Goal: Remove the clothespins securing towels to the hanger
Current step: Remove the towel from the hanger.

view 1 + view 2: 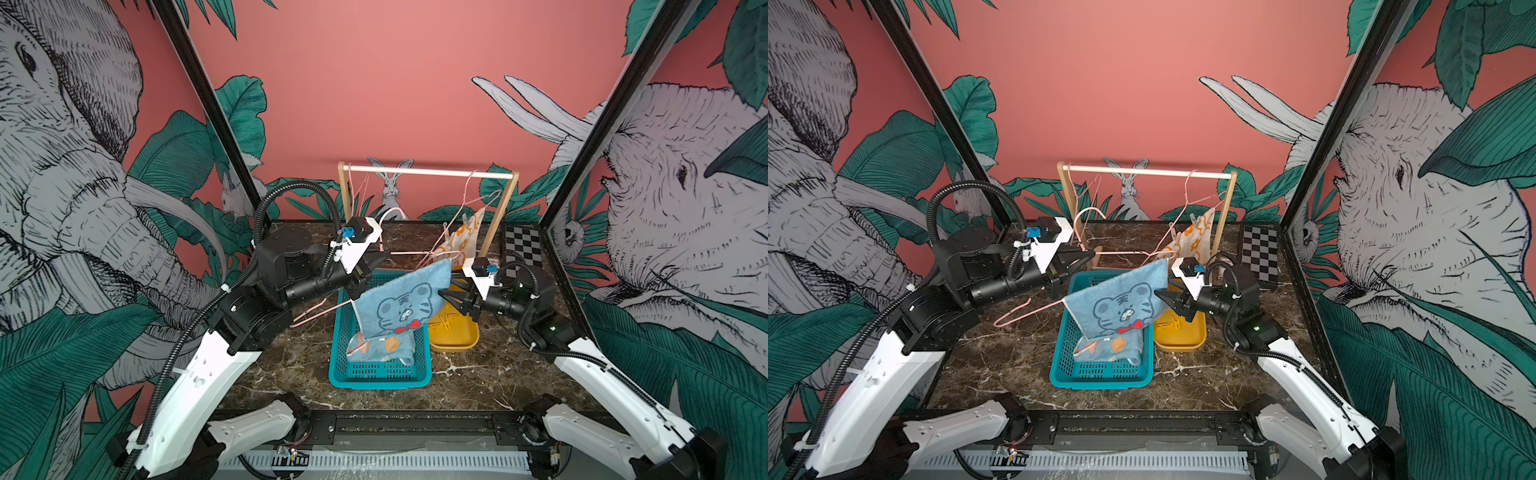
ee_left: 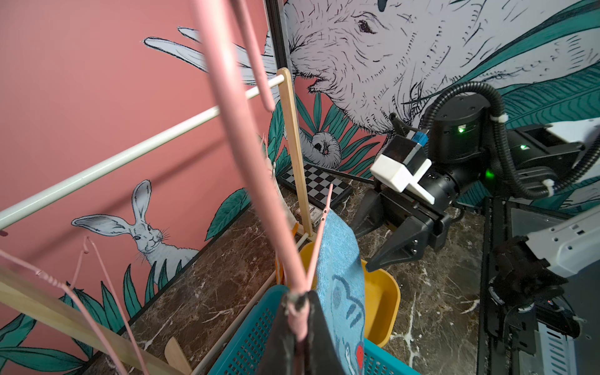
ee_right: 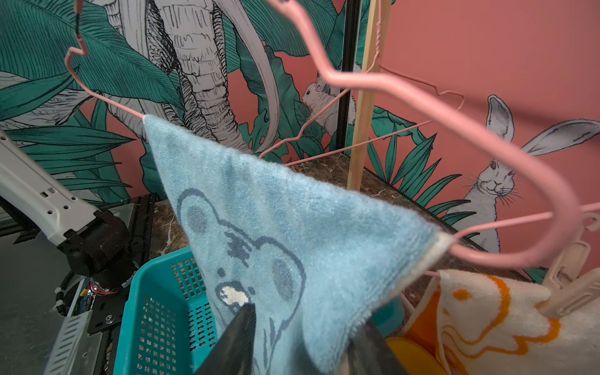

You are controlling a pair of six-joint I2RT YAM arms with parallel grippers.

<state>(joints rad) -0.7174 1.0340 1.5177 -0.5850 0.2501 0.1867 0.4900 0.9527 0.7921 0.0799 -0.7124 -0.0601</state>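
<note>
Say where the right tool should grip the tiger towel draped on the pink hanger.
The tiger towel: probably take its side edge below the pink hanger, coming from the robot's right. It hangs as a thin sheet, that edge faces the open right tool, and the left tool steadies the hanger.

Both top views hang high over the arm bases at six o'clock, looking down toward twelve across the whole table (image 1: 291, 365). The wrist cameras sit close — left facing three o'clock, right facing nine — sharing the tiger towel (image 2: 337, 259).
</note>
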